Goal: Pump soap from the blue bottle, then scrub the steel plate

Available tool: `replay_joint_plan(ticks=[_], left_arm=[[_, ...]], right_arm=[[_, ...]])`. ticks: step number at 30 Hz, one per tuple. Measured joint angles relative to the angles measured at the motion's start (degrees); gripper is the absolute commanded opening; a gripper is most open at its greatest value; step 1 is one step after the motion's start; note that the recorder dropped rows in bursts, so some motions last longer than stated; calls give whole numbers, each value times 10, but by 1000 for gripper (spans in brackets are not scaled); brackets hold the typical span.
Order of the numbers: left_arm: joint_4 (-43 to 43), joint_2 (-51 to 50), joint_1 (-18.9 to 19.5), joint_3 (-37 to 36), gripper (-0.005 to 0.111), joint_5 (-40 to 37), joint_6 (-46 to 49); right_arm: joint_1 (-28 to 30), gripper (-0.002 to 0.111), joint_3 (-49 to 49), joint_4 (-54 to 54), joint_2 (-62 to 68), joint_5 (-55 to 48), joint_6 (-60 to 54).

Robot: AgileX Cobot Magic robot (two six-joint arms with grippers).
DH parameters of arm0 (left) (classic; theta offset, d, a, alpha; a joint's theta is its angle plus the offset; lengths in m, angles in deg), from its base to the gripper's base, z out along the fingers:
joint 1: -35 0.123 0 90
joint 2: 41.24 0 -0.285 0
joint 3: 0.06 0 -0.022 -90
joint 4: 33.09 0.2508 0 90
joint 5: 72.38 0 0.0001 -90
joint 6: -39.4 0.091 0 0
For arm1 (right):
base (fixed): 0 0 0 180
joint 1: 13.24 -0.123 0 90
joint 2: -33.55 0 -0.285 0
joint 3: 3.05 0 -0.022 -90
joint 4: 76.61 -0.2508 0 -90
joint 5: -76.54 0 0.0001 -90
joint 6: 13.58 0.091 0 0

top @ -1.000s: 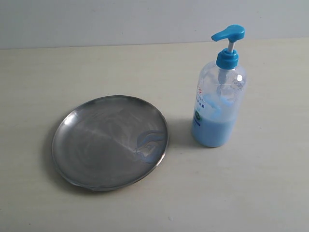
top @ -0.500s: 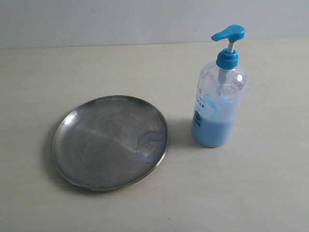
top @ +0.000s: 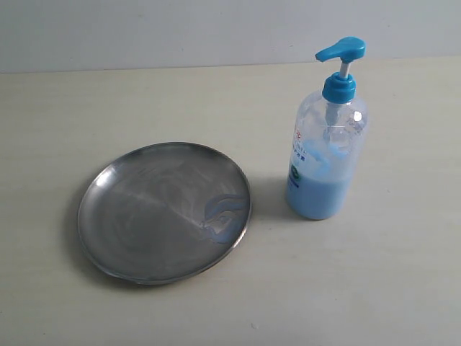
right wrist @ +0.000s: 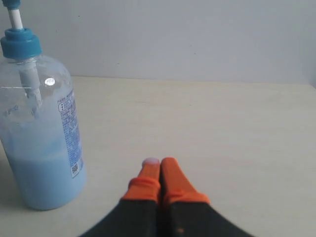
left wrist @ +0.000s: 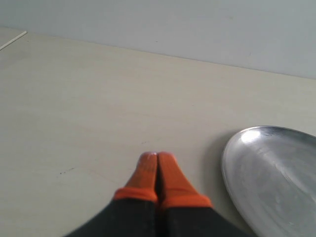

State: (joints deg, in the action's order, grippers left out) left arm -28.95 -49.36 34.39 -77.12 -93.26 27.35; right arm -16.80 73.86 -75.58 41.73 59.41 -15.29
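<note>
Found the plate (top: 164, 211) lying flat on the pale table (top: 216, 101), shiny, with swirled scuffs across its face. Noted a bluish swirl (top: 223, 215) just inside the rim, on the side nearest the bottle (top: 325, 155); could not tell whether smear or mere reflection. In the exterior view, saw the bottle standing upright on the table to the right of the plate, near it but clear of the rim. Made out soap (top: 317, 198) filling roughly the lower part of the bottle, clear plastic above it, a printed label (top: 297, 155) on the side turned toward the plate. Saw the blue pump head (top: 341, 50) raised above the collar (top: 338, 88), spout pointing toward the plate's side. Picked out the left gripper (left wrist: 157, 157) well above bare table, near the plate (left wrist: 276, 182) but apart from its rim, orange fingertips (left wrist: 148, 170) pressed together with nothing between them. Picked out the right gripper (right wrist: 159, 162) likewise well above the table, fingertips (right wrist: 170, 177) pressed together and holding nothing, near the bottle (right wrist: 39, 133) without touching it; could not place it against the plate from that view. Saw the soap (right wrist: 42, 173) through the bottle wall there too, and a plain grey wall (top: 144, 29) beyond the table's far edge.
</note>
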Motion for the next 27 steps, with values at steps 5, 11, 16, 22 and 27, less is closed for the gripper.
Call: replay_joint_plan(ticks=[5,11,16,22,27], left_arm=[[0,0,0,0,0,0,0],[0,0,0,0,0,-1,0],[0,0,0,0,0,-1,0],[0,0,0,0,0,-1,0],[0,0,0,0,0,-1,0]], right_arm=[[0,0,0,0,0,1,1],[0,0,0,0,0,4,13],[0,0,0,0,0,4,17],[0,0,0,0,0,4,17],[0,0,0,0,0,4,17]])
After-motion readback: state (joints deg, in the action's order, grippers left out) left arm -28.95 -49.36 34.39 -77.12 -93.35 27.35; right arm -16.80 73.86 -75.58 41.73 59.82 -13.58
